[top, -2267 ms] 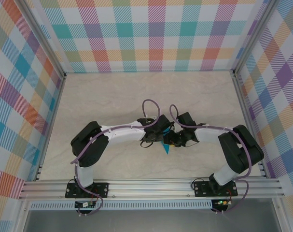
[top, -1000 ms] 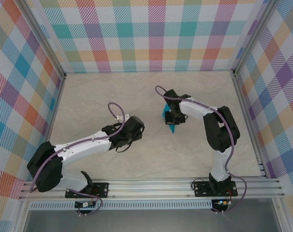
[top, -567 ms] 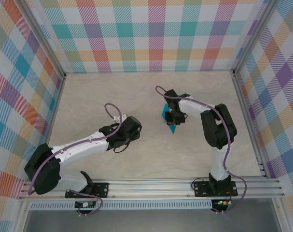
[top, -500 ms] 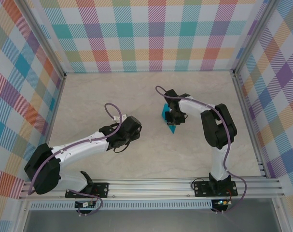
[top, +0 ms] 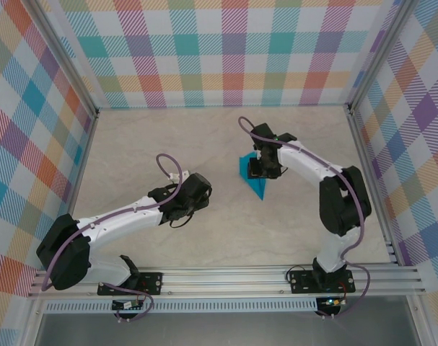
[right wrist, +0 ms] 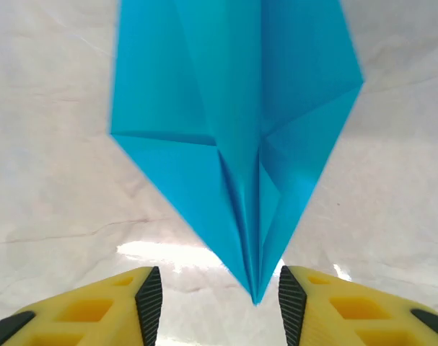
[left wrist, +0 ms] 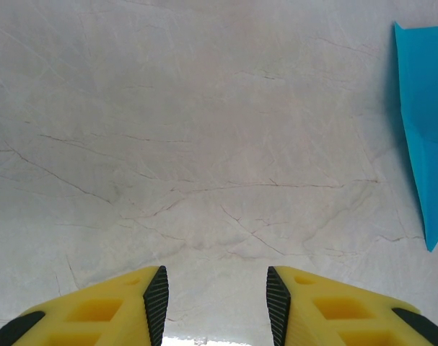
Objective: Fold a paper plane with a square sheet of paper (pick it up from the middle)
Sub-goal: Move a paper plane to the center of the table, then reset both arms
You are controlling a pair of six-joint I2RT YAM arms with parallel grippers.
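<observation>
1. The paper plane [top: 251, 176] is teal-blue paper folded into a pointed dart, plain, with no print on it.
2. It rests on the pale marbled table [top: 168, 144], a little right of the middle and well away from every wall.
3. From above, its broad tail faces the far side and its sharp nose points toward the near side, slanting slightly right.
4. In the right wrist view the plane [right wrist: 233, 144] shows a straight centre crease with a wing spread on either side, and narrow layered folds gather toward the nose.
5. In the left wrist view the plane [left wrist: 424, 130] is a long tapering strip at the right edge.
</observation>
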